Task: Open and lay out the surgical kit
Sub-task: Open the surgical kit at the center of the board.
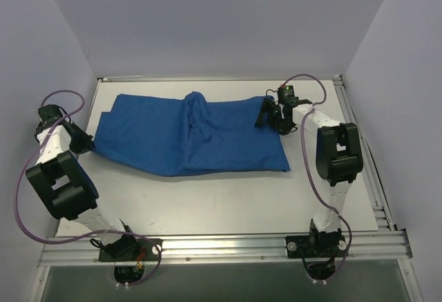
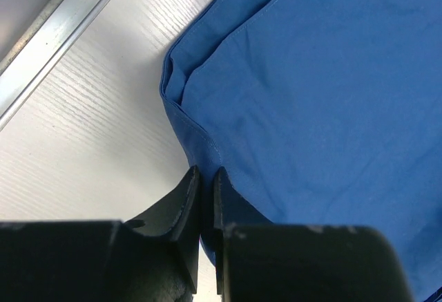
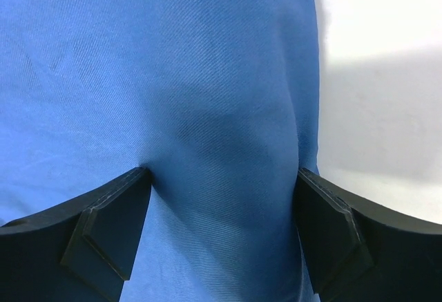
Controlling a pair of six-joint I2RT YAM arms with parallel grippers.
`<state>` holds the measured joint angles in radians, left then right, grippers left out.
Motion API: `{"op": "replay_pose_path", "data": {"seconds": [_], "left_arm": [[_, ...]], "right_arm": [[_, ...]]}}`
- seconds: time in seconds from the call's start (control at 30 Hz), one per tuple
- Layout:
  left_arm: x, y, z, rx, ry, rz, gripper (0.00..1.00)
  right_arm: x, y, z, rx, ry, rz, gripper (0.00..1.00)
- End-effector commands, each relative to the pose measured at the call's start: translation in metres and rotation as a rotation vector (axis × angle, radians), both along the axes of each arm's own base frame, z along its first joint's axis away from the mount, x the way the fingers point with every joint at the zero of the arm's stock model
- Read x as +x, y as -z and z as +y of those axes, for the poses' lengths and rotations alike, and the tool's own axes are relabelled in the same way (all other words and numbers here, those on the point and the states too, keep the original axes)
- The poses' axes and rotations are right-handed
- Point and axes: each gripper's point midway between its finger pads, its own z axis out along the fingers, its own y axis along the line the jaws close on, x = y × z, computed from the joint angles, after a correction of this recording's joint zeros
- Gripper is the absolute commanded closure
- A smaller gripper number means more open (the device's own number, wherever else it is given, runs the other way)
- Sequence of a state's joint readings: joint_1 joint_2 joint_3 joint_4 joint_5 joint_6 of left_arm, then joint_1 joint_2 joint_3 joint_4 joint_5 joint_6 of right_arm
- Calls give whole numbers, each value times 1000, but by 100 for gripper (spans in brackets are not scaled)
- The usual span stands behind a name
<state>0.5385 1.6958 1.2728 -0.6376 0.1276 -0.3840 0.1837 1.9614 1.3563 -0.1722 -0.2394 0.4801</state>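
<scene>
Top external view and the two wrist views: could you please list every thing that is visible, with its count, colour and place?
blue cloth wrap: one, royal blue, lying rumpled across the far half of the table, with a raised fold near its middle
table: one, white, its near half bare
rail: one, silver metal, along the near edge, with both arm bases bolted to it
cables: two, purple, one looping along each arm
walls: three, pale grey, at the back and both sides
left arm: one, black and white, reaching to the cloth's left end
right arm: one, black and white, reaching to the cloth's far right corner
left claw: one, black, closed on the cloth's hem
right claw: one, black, open, with cloth between its fingers
</scene>
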Motion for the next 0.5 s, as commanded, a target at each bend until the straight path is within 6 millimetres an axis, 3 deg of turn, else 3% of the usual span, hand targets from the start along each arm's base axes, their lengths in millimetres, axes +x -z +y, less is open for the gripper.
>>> {"op": "replay_pose_path", "data": {"seconds": [0.0, 0.07, 0.13, 0.23, 0.27, 0.33, 0.37, 0.43, 0.47], "left_arm": [[13, -14, 13, 22, -26, -57, 96], [12, -15, 23, 48, -47, -56, 94], [21, -29, 30, 56, -41, -82, 94], [23, -29, 31, 40, -48, -62, 92], [23, -31, 31, 41, -57, -75, 75], [16, -26, 23, 31, -64, -82, 53], [17, -39, 23, 52, -65, -126, 47], [12, -47, 17, 57, -69, -147, 39], [8, -62, 13, 73, -72, -169, 31]], "right_arm": [[9, -5, 29, 56, -23, -1, 20], [10, -4, 34, 52, -30, 2, 20], [10, -4, 38, 55, -28, -2, 20], [7, 3, 35, 45, -15, 7, 21], [7, 4, 34, 39, -17, 8, 21], [5, 7, 32, 29, -16, 15, 20], [4, 8, 31, 23, -14, 15, 20], [4, 9, 28, 13, -13, 15, 20], [4, 9, 28, 10, -13, 15, 20]]}}
